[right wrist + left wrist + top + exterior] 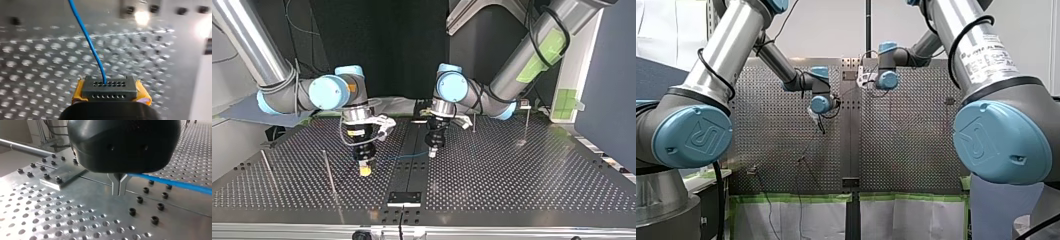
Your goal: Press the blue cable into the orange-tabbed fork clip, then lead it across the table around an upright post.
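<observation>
Holding a thin blue cable (175,183) between grippers.
The left gripper (119,190) is closed on it; the right gripper (366,169) clamps its grey perforated plug (110,87) in yellow pads (143,96).

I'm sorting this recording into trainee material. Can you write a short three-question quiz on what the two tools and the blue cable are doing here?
1. True or false: the blue cable spans from my left tool to my right tool.
2. What do my right tool's yellow pads clamp? A) a black perforated block B) a screwdriver C) nothing
3. Fill in: my left tool's metal fingers are ___ on the cable.
Key: 1 true; 2 A; 3 shut.
</observation>
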`<state>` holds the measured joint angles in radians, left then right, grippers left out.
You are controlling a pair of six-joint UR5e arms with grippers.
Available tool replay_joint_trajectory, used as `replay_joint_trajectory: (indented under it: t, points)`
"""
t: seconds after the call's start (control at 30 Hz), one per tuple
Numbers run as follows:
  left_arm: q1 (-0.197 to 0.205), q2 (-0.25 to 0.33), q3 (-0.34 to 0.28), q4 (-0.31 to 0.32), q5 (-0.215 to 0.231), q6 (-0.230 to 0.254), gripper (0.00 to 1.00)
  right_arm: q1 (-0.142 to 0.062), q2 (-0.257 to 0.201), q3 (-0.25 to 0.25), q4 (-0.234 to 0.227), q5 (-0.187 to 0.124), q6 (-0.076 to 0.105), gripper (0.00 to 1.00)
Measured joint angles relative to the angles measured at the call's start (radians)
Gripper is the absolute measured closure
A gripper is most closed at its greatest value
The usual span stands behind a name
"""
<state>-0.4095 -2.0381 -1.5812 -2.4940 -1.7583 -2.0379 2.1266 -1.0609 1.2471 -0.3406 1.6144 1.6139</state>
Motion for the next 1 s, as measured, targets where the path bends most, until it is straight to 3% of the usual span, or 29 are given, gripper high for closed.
replay_joint_trajectory:
  t: [0.3,1.0]
  points:
    - [-0.007,0.001,0.058,-0.028,0.003,-0.014,0.99,-0.013,-0.065,-0.001,0.012,0.021,0.011,1.0]
    - [-0.044,0.0,0.189,-0.059,0.023,-0.079,0.97,-0.071,-0.073,-0.001,0.034,0.039,0.021,1.0]
